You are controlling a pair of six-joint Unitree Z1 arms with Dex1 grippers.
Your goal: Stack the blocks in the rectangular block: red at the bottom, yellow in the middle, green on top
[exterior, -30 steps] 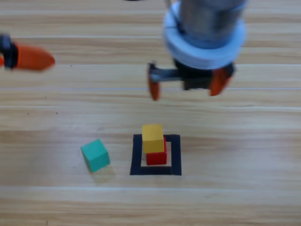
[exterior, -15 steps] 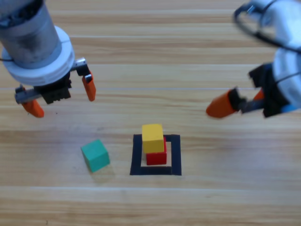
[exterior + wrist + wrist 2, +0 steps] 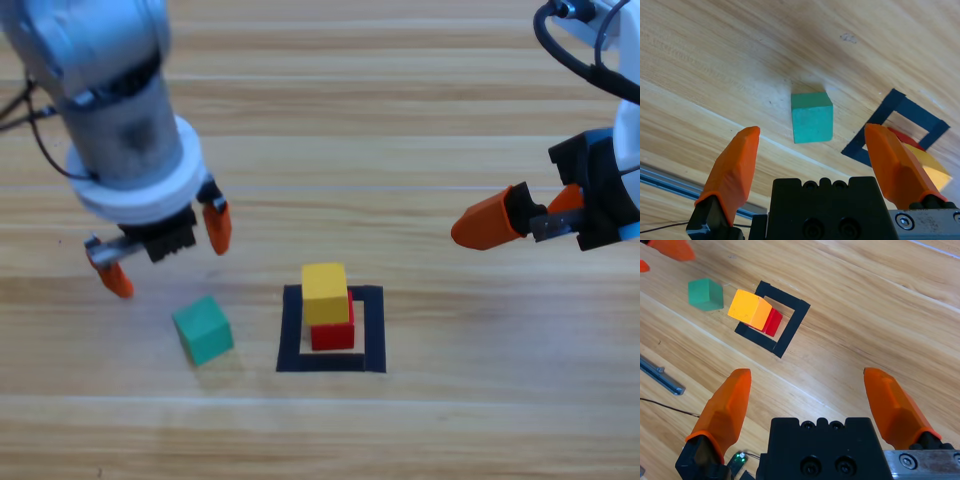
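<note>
The small plain yellow cube covers most of the small plain red cube beneath it. The right arm's orange-jawed gripper is partly cut off by the high view's right edge, one jaw partly hidden.

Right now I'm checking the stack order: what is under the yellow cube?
The red cube sits under the yellow cube, inside the black tape square. Only the red cube's side shows; its top is covered. The green cube lies apart on the table.
</note>
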